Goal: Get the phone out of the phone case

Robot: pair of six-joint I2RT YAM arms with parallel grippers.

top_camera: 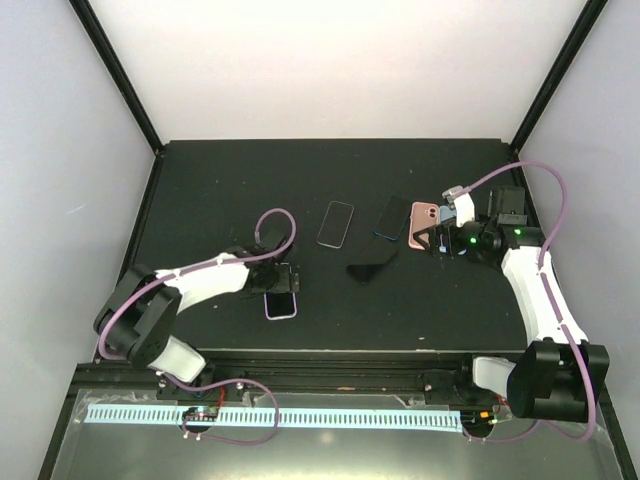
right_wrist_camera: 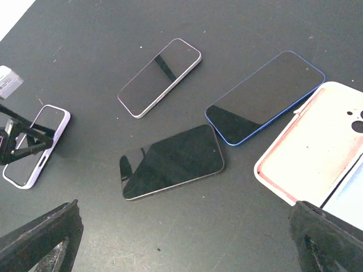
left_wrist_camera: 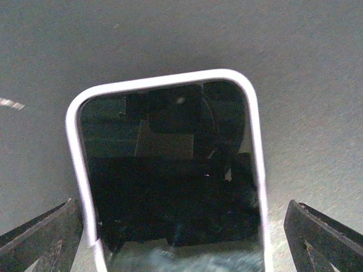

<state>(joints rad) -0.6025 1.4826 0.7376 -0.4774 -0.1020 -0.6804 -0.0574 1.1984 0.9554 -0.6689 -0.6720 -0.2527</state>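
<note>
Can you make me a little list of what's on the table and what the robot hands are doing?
table: black
cased phone: lilac case, screen up
left gripper: open, a finger on either side of the cased phone, not touching it
pink case: empty, inside up
right gripper: open, near the pink case, holding nothing
loose phones: silver phone, blue phone, black phone, all screen up

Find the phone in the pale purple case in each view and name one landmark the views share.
Top view: phone lies left of centre, by the left gripper.
Left wrist: phone fills the middle.
Right wrist: phone at the far left edge.
Shared landmark: the left gripper.
</note>
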